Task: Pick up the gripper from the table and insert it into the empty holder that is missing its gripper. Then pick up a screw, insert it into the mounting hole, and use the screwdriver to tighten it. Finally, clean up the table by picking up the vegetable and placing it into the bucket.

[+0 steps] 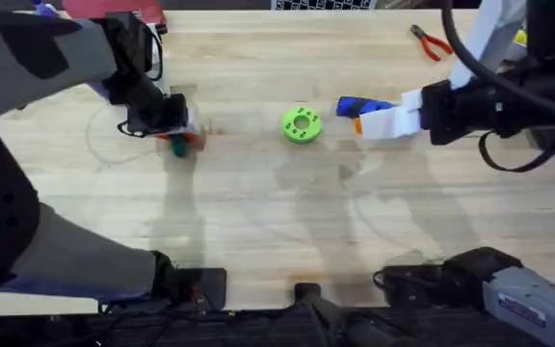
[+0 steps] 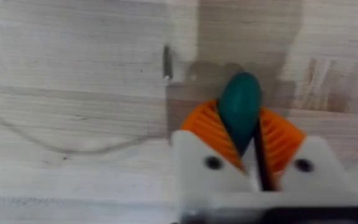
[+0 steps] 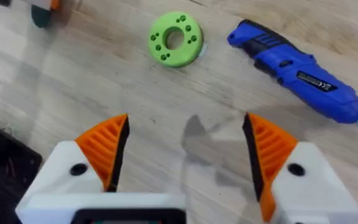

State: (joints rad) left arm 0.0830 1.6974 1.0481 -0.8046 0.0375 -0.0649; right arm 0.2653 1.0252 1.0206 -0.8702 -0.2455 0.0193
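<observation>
Pinching the vegetable [image 2: 240, 109] between my left gripper's [image 2: 247, 140] orange pads [image 2: 207, 124], its green tip poking out past them, just above the table [image 2: 73, 74]. A small screw [image 2: 166, 62] lies on the wood just beyond that tip. Right gripper [image 3: 185, 158] hangs with its fingers spread wide, nothing between them. Past those fingers: lime-green ring [image 3: 175, 39] ahead, screwdriver [image 3: 297, 68] lying flat beside it, apart from the ring.
</observation>
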